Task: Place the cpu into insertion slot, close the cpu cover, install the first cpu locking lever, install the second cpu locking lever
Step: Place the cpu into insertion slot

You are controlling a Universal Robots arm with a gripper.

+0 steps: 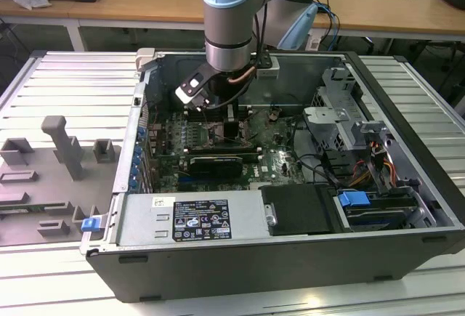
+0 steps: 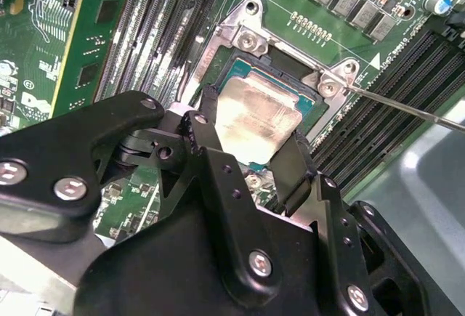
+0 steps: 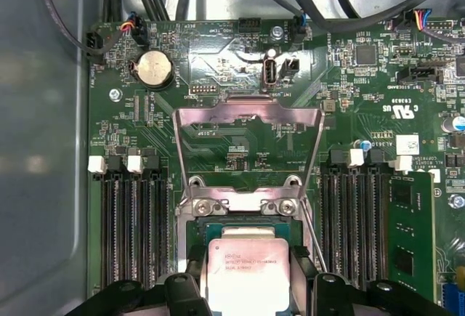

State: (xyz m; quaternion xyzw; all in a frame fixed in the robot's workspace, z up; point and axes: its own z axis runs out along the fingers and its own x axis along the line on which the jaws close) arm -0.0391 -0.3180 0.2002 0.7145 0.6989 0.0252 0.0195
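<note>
In both wrist views the cpu point(image 2: 258, 116) point(image 3: 249, 272), a flat square chip with a pale silver top, sits between my two black fingers. My gripper point(image 2: 251, 140) point(image 3: 249, 283) is shut on its opposite edges. The chip lies right over the insertion slot point(image 2: 245, 38) point(image 3: 240, 205), inside its silver rim; I cannot tell whether it is fully seated. The cpu cover point(image 3: 247, 118), a silver frame with a large window, is swung open away from the slot. A thin wire lever point(image 2: 407, 109) sticks out beside the slot. In the exterior view my gripper point(image 1: 218, 116) reaches down into the open computer case.
Black memory slots point(image 3: 134, 229) flank the socket on both sides, and a green memory module point(image 3: 410, 236) stands in one. A coin battery point(image 3: 155, 67) and cables lie beyond the cover. The case holds a power supply point(image 1: 192, 218) and a drive cage point(image 1: 349, 123). Grey fixtures point(image 1: 51, 171) lie outside.
</note>
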